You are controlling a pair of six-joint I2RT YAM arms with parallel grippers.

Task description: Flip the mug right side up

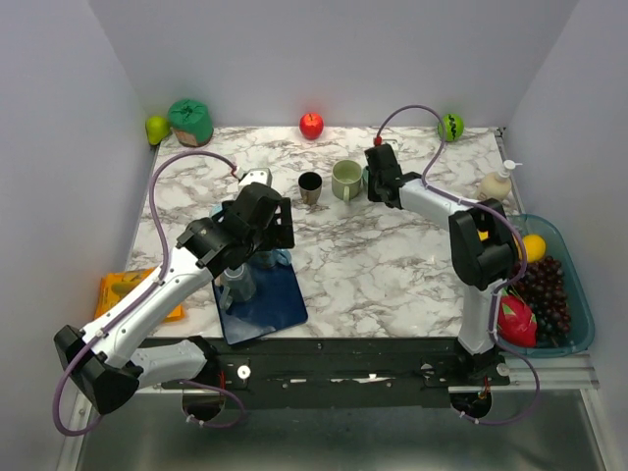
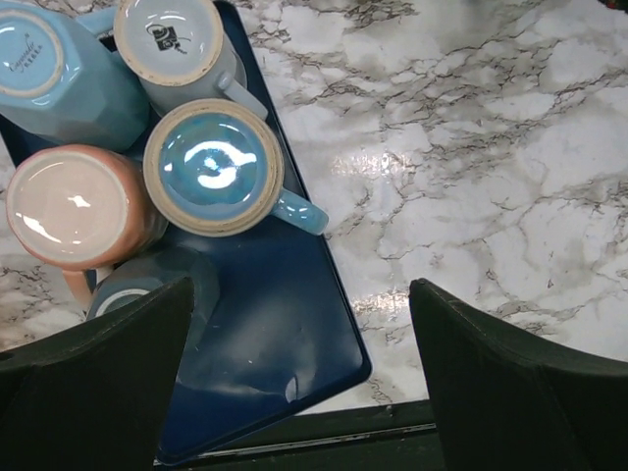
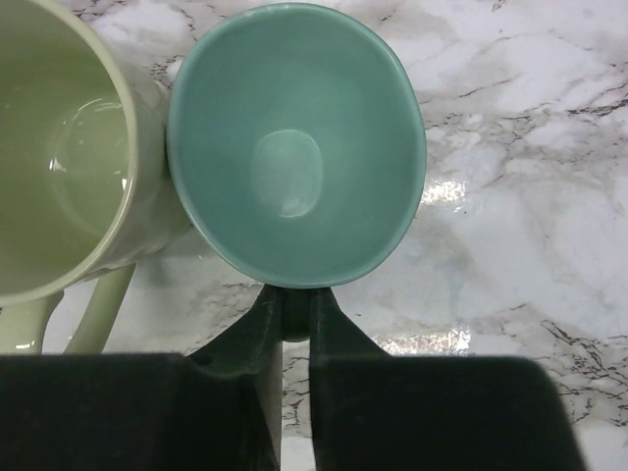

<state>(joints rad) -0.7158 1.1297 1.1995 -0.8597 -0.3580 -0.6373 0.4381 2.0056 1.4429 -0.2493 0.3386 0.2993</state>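
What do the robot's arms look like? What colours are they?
The left arm and right arm are white tubes with chunky black joints. A thin purple cable loops along each one. A yellow thing shows behind a black joint of the right arm. The left gripper and right gripper each have two flat dark fingers.

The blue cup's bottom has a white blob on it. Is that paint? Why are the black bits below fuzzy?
Left wrist view: not paint, just light glare on the glossy base of the upside-down blue mug, and the marble table shines likewise; the black jaws sit too near the lens, so they blur. Right wrist view: the teal mug shows only a soft gleam inside.
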